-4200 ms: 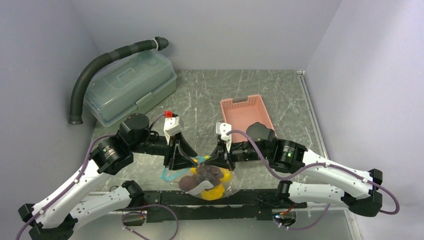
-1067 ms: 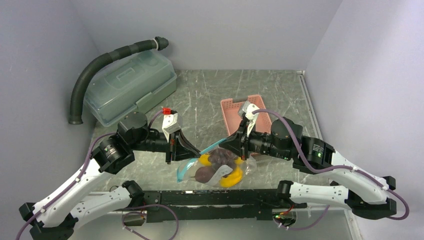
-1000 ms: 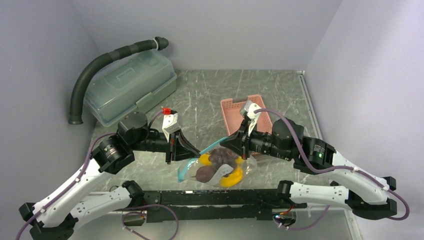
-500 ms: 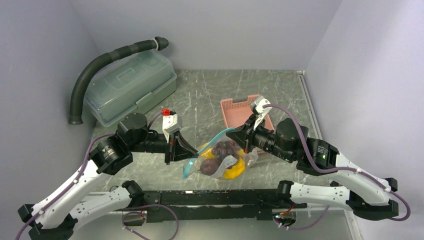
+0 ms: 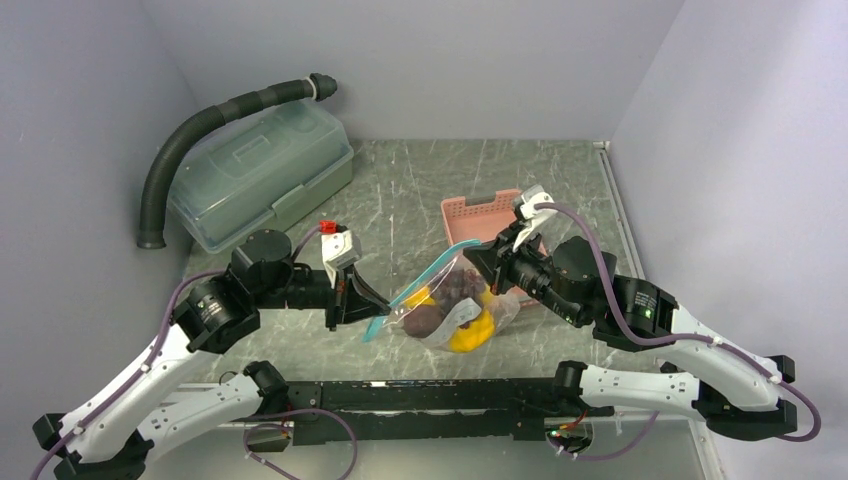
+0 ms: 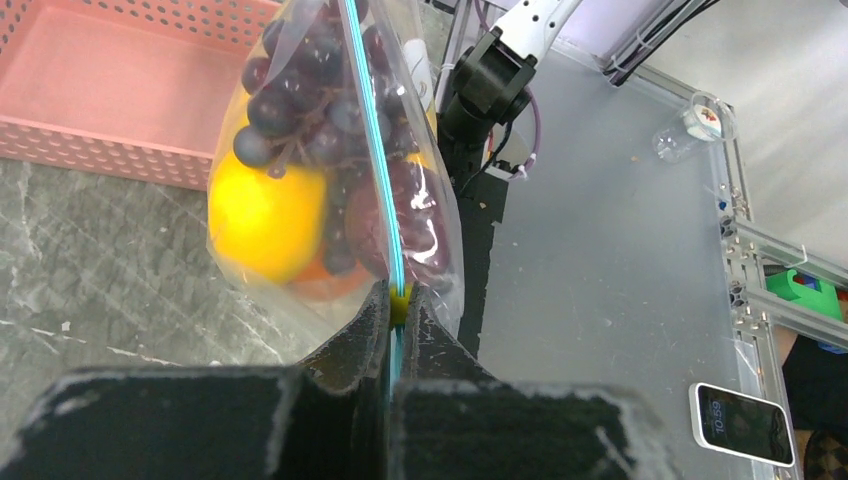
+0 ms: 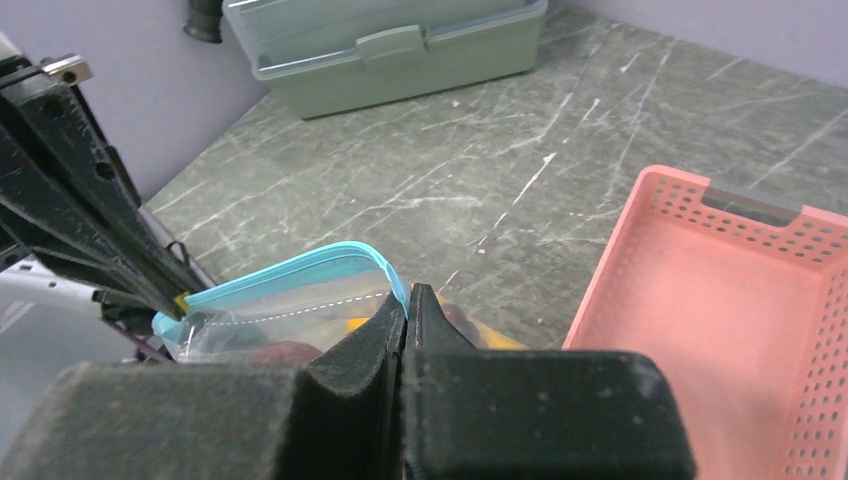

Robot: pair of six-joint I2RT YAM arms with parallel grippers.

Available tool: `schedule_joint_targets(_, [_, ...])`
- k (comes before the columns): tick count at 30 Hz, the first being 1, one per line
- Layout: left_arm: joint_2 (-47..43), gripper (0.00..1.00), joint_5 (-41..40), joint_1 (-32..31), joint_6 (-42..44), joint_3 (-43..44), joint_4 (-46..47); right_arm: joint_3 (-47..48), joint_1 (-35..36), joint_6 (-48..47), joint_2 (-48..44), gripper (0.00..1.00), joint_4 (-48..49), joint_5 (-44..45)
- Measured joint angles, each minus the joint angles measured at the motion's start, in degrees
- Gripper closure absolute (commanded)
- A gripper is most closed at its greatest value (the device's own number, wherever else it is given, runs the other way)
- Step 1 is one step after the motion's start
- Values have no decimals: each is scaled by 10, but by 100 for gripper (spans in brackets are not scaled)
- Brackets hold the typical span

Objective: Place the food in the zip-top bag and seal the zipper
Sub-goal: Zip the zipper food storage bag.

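Teal zipper (image 6: 372,150), pink perforated basket (image 5: 470,222)

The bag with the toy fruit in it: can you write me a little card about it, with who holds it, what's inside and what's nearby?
bag: clear zip-top bag, stretched between both arms
inside: purple grapes, yellow fruit, dark red fruit
left jaws: shut on one end of the teal zipper
right jaws: shut on the other end
nearby: pink basket behind the bag; green lidded box far left
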Motion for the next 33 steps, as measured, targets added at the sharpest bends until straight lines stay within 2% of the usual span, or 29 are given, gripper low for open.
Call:
schedule_joint_targets(18, [-5,100,-23,0,3,0,-32,0,0,-33,7,100,0,172])
schedule_joint_targets(28, [-5,100,-33,0,3,0,-19,0,1,-47,4,100,0,192])
schedule_joint_targets(31, [-5,94,-33,0,3,0,-19,0,1,-50,1,100,1,185])
schedule_joint_targets(33, [-5,85,-33,0,3,0,-23,-2,0,-54,-2,100,6,174])
